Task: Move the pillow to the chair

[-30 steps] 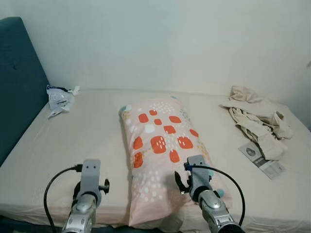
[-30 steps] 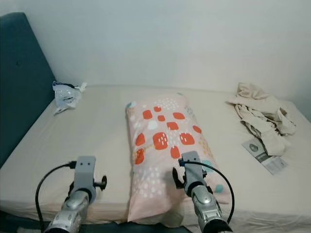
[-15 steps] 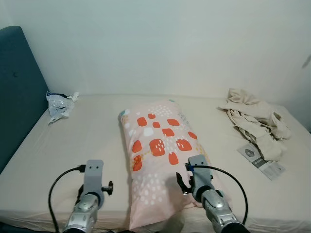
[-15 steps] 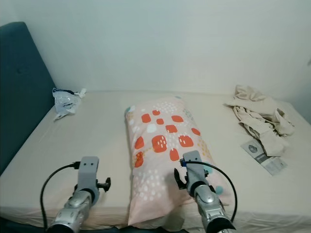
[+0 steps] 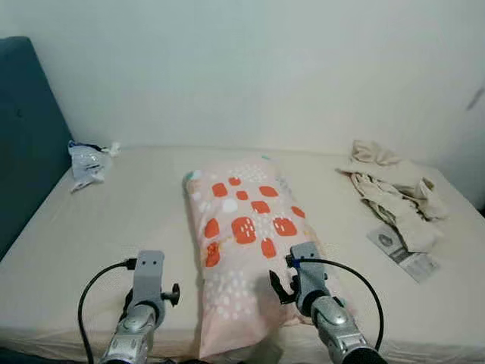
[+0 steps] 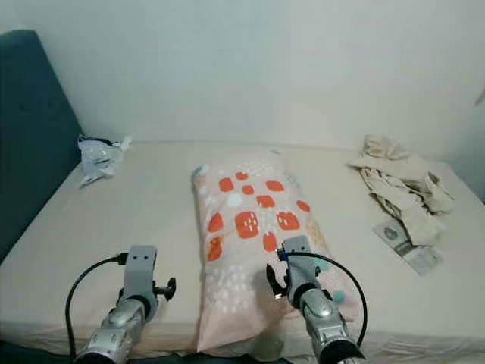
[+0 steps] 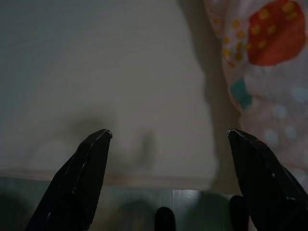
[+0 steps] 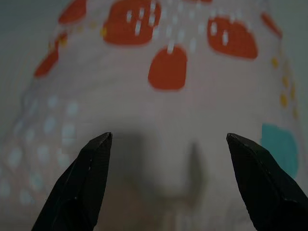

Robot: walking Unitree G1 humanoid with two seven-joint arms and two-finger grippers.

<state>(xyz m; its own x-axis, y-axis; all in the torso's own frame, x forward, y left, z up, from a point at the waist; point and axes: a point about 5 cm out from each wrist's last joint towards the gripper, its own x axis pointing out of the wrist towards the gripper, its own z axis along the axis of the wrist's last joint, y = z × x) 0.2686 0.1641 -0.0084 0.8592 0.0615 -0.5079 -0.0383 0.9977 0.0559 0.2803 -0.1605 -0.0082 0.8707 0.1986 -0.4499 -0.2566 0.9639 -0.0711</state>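
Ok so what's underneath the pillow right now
The pillow lies flat on the bed, on its beige sheet, with its near end hanging over the front edge. Whatever might lie between pillow and sheet is covered.

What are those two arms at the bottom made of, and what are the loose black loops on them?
Both arms are silver metal tubes ending in grey box-shaped wrist blocks. A black cable loops out from each block. The left gripper and right gripper each have two long, tapered black fingers. The right wrist also carries a small blue connector.

Soft even light, dim wrist views
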